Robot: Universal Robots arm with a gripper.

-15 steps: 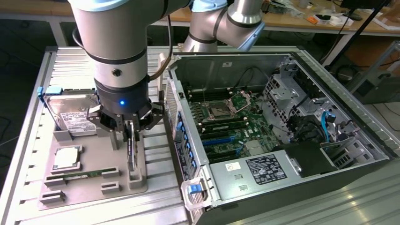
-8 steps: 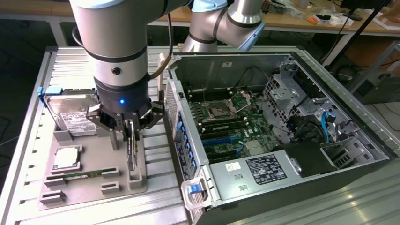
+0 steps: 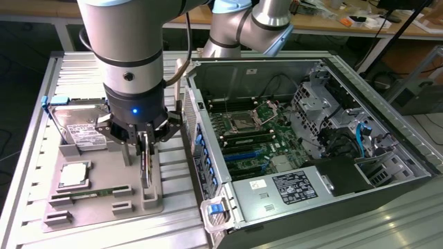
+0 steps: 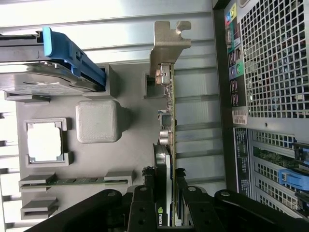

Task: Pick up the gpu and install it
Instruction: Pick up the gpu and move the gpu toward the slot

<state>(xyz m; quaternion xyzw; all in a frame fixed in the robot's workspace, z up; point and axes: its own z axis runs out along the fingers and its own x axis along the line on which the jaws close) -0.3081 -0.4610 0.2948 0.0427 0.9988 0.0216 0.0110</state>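
Note:
The gpu [image 3: 146, 174] hangs on edge from my gripper above the grey holder tray [image 3: 90, 213], at the side nearest the open computer case [image 3: 387, 155]. It is thin and dark, and its silvery metal bracket [image 4: 169, 46] points away from my wrist. My gripper [image 3: 144, 148] has come down over the card's top edge. In the wrist view the gpu [image 4: 166, 111] runs between my two black fingers [image 4: 145, 203], which press on its two faces, so my gripper [image 4: 164, 205] is shut on it. The card's lower edge is clear of the tray [image 4: 125, 159].
On the tray lie a silver hard drive [image 3: 80, 127] with blue rails, a processor [image 3: 74, 175] and a green memory stick [image 3: 97, 193]. The case lies open at the exterior view's right, with the motherboard [image 3: 252, 137] and its blue slots [image 3: 242, 154] exposed. A workbench runs along the back.

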